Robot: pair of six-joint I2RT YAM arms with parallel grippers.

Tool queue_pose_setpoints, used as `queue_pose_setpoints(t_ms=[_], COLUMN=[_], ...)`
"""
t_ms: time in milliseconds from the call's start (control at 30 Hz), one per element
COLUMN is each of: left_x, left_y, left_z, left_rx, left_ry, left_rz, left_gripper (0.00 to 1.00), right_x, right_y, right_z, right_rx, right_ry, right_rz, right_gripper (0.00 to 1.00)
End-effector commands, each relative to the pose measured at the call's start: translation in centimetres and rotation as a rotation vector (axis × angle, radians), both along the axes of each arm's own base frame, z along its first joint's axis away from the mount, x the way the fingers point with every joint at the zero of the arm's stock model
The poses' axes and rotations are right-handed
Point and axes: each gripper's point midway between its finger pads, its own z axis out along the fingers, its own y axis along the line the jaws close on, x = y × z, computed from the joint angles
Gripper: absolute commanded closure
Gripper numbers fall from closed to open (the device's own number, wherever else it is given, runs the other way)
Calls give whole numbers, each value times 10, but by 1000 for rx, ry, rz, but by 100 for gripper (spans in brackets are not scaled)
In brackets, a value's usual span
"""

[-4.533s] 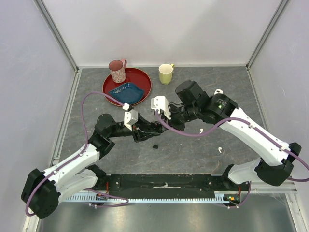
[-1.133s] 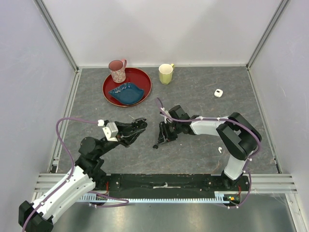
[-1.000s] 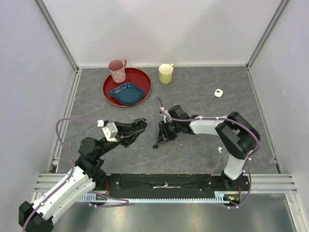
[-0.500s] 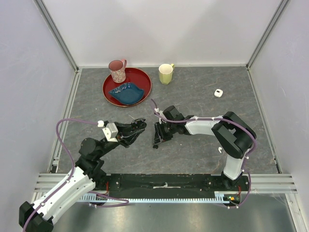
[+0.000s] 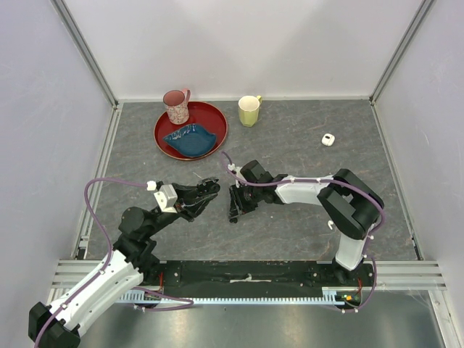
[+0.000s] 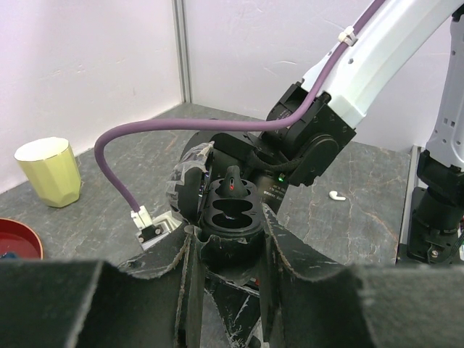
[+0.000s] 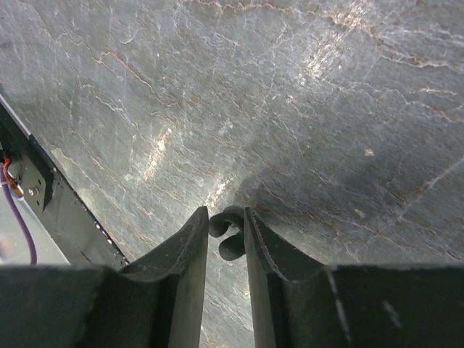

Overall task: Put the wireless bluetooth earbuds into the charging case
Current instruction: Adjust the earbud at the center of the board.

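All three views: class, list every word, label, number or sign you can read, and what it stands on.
None: no readable text in any view.
The pink mug carries only a speckled pattern; the black case in the left pincer shows no lettering.

- Your left arm (image 5: 101, 279) and right arm (image 5: 308, 190): white shells, black joints.
- A purple cable (image 6: 217, 123) runs along each.
- Your left gripper (image 6: 228, 228) has matte black fingers (image 6: 304, 290) with rough edges.
- A green light (image 6: 281, 177) dots the right arm.
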Motion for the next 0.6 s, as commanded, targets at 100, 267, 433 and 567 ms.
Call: queue_pose_setpoints(t_ms=[100, 267, 433, 567], left_x=[0, 2, 2, 3], left_y=[2, 3, 2, 2], left_z=[9, 8, 7, 6], left_rx=[-19, -17, -17, -15], left_ry=[-37, -32, -30, -26], left_rz=[13, 19, 19, 20], left_gripper=[98, 98, 98, 98], right_x=[9, 12, 6, 0], right_y=[-25, -25, -26, -29], right_z=[-13, -8, -10, -15], right_rx=[-130, -124, -124, -132], right_ry=[-70, -85, -66, -54], right_rz=[-65, -87, -67, -50], right_gripper=[64, 62, 63, 63])
